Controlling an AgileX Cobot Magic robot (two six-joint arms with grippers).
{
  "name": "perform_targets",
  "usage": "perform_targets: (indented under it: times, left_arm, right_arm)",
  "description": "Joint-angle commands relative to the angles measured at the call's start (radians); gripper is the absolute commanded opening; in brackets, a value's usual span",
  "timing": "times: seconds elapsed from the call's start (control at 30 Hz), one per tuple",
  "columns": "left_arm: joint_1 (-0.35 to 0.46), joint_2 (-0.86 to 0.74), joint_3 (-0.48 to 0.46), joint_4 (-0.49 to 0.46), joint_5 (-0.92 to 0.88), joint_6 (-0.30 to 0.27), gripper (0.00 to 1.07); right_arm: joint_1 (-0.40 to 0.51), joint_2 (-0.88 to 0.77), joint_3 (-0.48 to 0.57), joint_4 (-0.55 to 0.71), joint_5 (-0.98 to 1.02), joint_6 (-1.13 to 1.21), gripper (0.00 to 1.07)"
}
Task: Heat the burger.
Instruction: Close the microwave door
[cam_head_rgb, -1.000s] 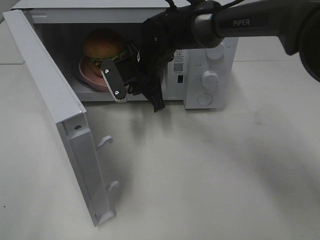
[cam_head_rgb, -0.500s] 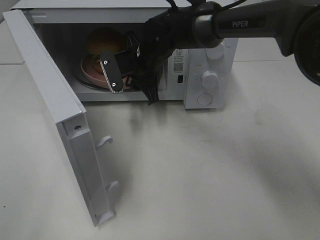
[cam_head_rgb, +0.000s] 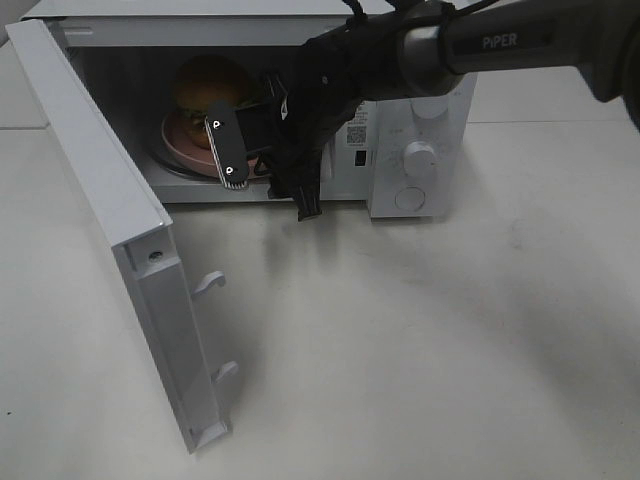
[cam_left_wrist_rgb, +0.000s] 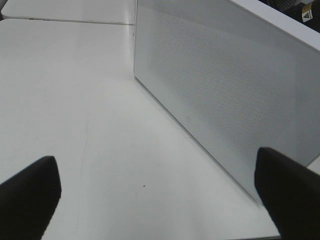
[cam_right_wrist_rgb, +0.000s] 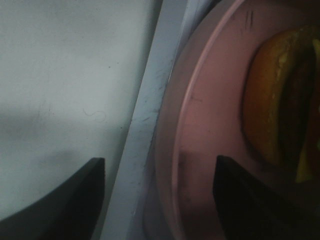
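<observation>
We found the burger (cam_head_rgb: 207, 84) glossy on its bun, the pink plate (cam_right_wrist_rgb: 210, 145) smooth and matt, the microwave door (cam_left_wrist_rgb: 225, 90) finely perforated, the white table (cam_head_rgb: 420, 340) matt.

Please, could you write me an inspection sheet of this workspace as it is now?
Surface: white table, bare where visible.
Job's things: burger on pink plate inside the microwave; door wide open.
Clutter: nothing seen.
Grippers: right gripper open, at the plate's rim; left gripper open, empty, facing the door's outer face.
Cables: black cable on the right arm.
Surroundings: nothing seen.
</observation>
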Motion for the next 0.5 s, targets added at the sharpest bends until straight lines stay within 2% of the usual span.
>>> perform_targets:
  times: [0.03,0.2,0.23,0.33,0.5]
  left_arm:
    - [-0.003,-0.024,0.005,-0.008,-0.008,-0.001,0.98]
    - [-0.003,-0.024,0.005,-0.008,-0.008,-0.001,0.98]
    - [-0.003,-0.024,0.005,-0.008,-0.008,-0.001,0.98]
    - [-0.003,-0.024,0.005,-0.008,-0.008,-0.001,0.98]
    - [-0.003,-0.024,0.005,-0.008,-0.008,-0.001,0.98]
  right_arm:
    - [0.001,-0.055,0.060,0.006,-0.050,0.012,0.66]
    - [0.001,-0.109,0.145,0.006,-0.100,0.072,0.73]
    - [0.001,-0.131,0.180,0.006,-0.119,0.116,0.78]
    - [0.001,-0.162,0.221,0.003,-0.129,0.155,0.84]
    - [0.001,-0.226,0.305,-0.002,-0.131,0.154,0.84]
